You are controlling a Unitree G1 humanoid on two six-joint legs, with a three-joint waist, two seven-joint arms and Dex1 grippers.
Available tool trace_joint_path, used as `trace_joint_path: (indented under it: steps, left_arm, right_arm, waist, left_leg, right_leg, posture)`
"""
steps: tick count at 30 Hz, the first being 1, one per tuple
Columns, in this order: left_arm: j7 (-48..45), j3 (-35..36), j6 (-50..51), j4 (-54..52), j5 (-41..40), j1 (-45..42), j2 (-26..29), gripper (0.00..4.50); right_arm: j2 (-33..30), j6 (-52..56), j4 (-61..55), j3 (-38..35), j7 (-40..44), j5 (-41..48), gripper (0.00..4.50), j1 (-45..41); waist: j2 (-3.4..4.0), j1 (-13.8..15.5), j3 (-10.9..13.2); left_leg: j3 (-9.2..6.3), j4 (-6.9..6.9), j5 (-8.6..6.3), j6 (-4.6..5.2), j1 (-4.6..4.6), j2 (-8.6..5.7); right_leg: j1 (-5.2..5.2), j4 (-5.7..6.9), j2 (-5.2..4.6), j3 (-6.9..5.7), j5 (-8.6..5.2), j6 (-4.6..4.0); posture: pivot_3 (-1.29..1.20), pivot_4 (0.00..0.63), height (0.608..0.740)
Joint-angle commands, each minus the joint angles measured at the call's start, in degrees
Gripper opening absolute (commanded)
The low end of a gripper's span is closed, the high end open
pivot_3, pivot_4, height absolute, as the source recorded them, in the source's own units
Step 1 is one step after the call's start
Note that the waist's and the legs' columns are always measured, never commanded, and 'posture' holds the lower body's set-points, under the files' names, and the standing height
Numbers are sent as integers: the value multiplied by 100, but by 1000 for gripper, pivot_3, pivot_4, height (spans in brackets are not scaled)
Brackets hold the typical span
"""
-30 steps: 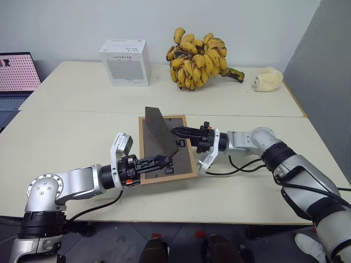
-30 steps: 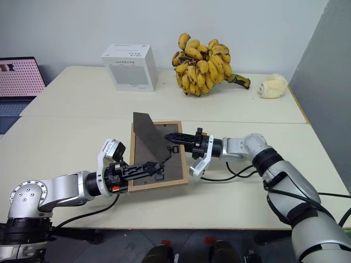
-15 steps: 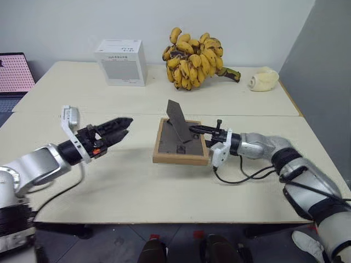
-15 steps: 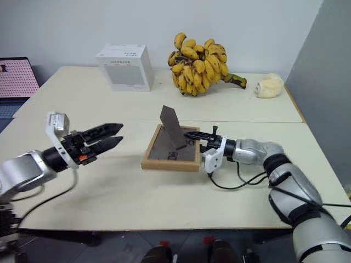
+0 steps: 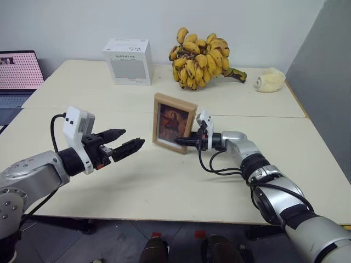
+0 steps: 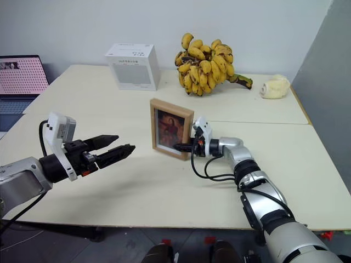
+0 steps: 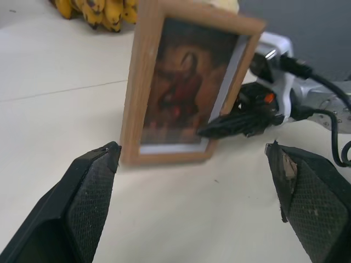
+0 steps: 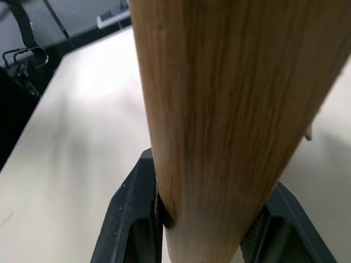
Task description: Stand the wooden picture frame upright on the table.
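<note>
The wooden picture frame (image 5: 174, 123) stands upright on the table (image 5: 164, 186), its reddish-brown picture facing me. My right gripper (image 5: 184, 141) is shut on the frame's right edge near the bottom; in the right wrist view the light wood (image 8: 230, 109) sits clamped between the black fingers (image 8: 134, 219). My left gripper (image 5: 134, 137) hovers open to the left of the frame, apart from it, pointing at it. In the left wrist view the frame (image 7: 181, 90) shows between the spread fingers (image 7: 90, 186), with the right gripper at its side. The frame's back and stand are hidden.
A white box (image 5: 129, 61) and a bunch of bananas (image 5: 200, 57) stand at the back of the table, with a pale lump (image 5: 270, 79) at the far right. A laptop (image 5: 19, 71) sits at the far left. A black cable (image 5: 219, 164) loops beside the right arm.
The frame was held back-up above the table and has been turned upright by the right gripper. The left gripper let go of it, opened wide and drew away to the left.
</note>
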Motion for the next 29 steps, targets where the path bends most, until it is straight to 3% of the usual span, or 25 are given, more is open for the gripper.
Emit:
trace_joint_path:
  steps: [1,8,13,17,21,24,29]
  left_arm:
    - [-310,0,-355,-173,568,71,37,4500]
    - [-505,-179,-562,-49,1039,-41,-191,4500]
    - [-729,-241,-606,174,1282,-163,-213,4500]
    - [-957,-290,-623,510,1612,-209,-56,4500]
    - [-1300,-276,-648,879,1892,-252,124,4500]
    - [-1667,-207,-724,1464,2032,-573,297,4500]
    - [-2224,-208,-590,1938,2009,-983,482,4500]
  right_arm:
    - [9,-131,277,-117,-143,-364,1639,-234]
    - [0,-311,259,-316,-259,-629,3285,-120]
    - [-628,-474,-282,-300,-284,-931,4448,482]
    - [-1584,37,-2389,-412,-575,-1071,4493,1568]
    - [-2194,2159,-5669,-646,-1111,-704,4493,2664]
    - [-1901,4768,-8459,-1046,-2057,163,4493,2917]
    - [-1508,6323,-9632,-1311,-2832,602,4493,2716]
  waist:
    - [-1,-11,-1]
    - [-2,-14,-1]
    - [-4,20,-2]
    - [-4,55,-3]
    - [-2,29,-2]
    - [2,-93,1]
    - [-4,-139,-3]
  left_leg:
    - [3,0,0,0,0,2]
    - [8,0,0,0,1,7]
    - [4,0,0,0,-2,7]
    - [8,1,0,1,-3,1]
    - [3,-4,-1,1,-9,7]
    - [3,-11,0,-1,-12,21]
    - [-5,-23,14,-25,-2,62]
  right_leg:
    - [0,-1,3,2,0,0]
    - [-2,-1,8,7,2,4]
    - [-2,-2,11,2,2,4]
    - [1,-10,6,6,5,11]
    - [-3,-17,8,3,4,11]
    - [-44,11,11,24,3,11]
    - [-47,12,55,7,0,15]
  posture:
    - [0,150,740]
    - [0,150,740]
    - [0,150,740]
    - [0,150,740]
    - [0,150,740]
    - [0,150,740]
    - [0,150,740]
